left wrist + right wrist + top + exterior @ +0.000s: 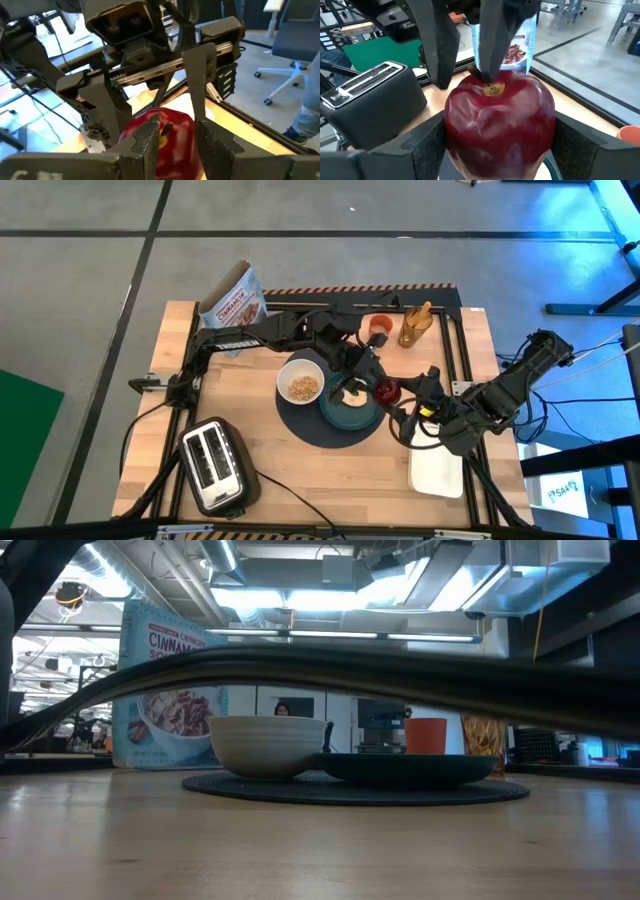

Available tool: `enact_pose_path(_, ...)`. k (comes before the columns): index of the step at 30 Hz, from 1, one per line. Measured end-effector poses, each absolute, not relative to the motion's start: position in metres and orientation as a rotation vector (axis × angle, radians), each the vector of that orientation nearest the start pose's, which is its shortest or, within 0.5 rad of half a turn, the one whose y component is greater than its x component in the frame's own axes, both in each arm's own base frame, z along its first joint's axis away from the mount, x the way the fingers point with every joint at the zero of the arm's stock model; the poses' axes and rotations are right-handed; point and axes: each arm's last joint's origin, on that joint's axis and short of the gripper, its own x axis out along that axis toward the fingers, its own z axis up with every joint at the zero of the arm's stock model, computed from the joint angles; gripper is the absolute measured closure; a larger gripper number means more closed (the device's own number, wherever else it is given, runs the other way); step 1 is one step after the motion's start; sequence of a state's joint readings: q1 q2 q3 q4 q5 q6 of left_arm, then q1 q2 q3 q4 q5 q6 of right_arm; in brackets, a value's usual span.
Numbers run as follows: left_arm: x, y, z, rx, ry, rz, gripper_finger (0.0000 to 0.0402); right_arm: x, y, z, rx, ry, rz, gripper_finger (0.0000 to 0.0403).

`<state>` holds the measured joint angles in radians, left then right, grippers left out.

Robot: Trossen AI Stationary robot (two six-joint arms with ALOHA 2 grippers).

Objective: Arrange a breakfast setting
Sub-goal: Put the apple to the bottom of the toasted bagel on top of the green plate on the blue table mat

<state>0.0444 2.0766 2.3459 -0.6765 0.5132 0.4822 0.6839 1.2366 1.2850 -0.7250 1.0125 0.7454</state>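
Over the plate's [352,412] right edge, both grippers meet at the apple [385,390]. The right gripper [495,145] is clamped on its sides, carrying it, while the left gripper [177,137] has its fingers narrowly apart over the stem, probably to take it over. From above, the arms hide most of the apple; it is held well above the plate.

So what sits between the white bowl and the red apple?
In the high view, the teal plate lies between the white bowl and the red apple, with the left gripper reaching over it toward the apple.
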Motion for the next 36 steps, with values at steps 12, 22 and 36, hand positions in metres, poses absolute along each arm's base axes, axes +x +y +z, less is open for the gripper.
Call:
enact_pose_path(12,0.458,0.006,0.418,0.35,0.265,-0.54,0.039,0.203,0.134,0.373,0.219,0.297,-0.438,0.0116)
enact_pose_path(22,0.457,0.005,0.414,0.302,0.327,-0.491,0.0397,0.204,0.136,0.37,0.216,0.326,-0.422,0.0098)
enact_pose_path(36,0.47,-0.006,0.289,0.238,0.7,-0.432,0.0399,0.196,0.132,0.357,0.486,0.431,-0.455,0.0028)
